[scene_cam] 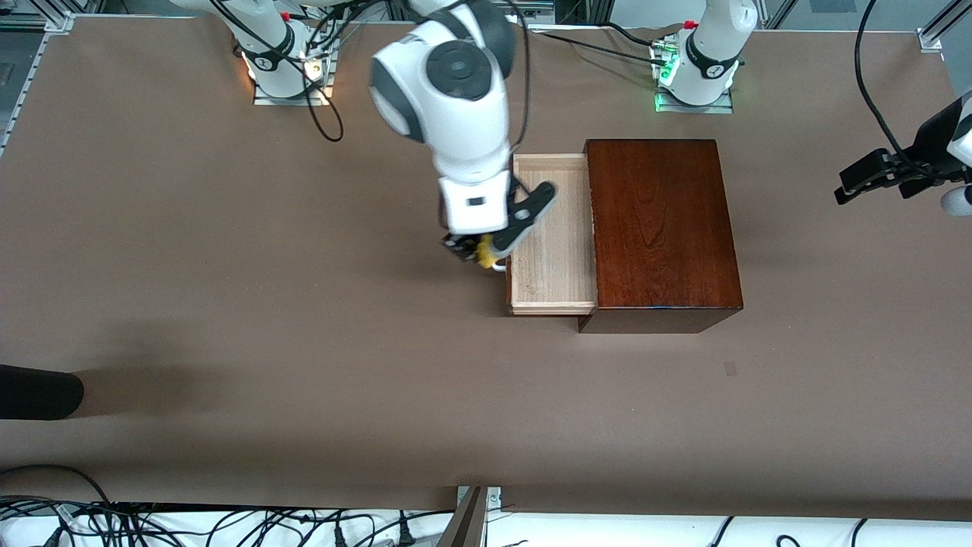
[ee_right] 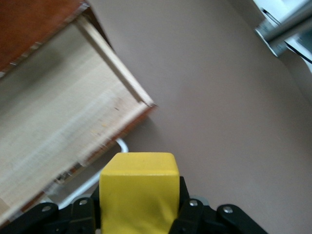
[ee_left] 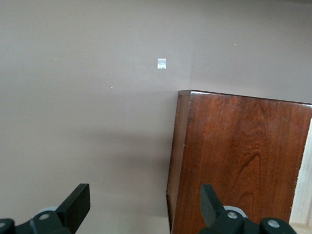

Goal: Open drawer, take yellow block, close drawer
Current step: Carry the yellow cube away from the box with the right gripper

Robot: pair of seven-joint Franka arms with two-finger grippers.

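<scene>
One yellow block (ee_right: 139, 192). One drawer (scene_cam: 553, 235), in one dark wooden box (scene_cam: 659, 228). One white handle (ee_right: 100, 175). Two arms, two end effectors: right end effector (scene_cam: 477, 251), left end effector (scene_cam: 873, 178). One bench (scene_cam: 228, 304).

Right gripper (scene_cam: 478, 251) grips yellow block (scene_cam: 484, 249) above drawer (scene_cam: 550, 235) handle.

glossy dark wood box (scene_cam: 661, 228), pale raw-wood drawer (scene_cam: 554, 251), matt brown table (scene_cam: 228, 266)

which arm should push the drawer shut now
Right, probably: its hand, shut on the yellow block, hangs right at the open drawer's handle. The left hand waits open past the box.
</scene>
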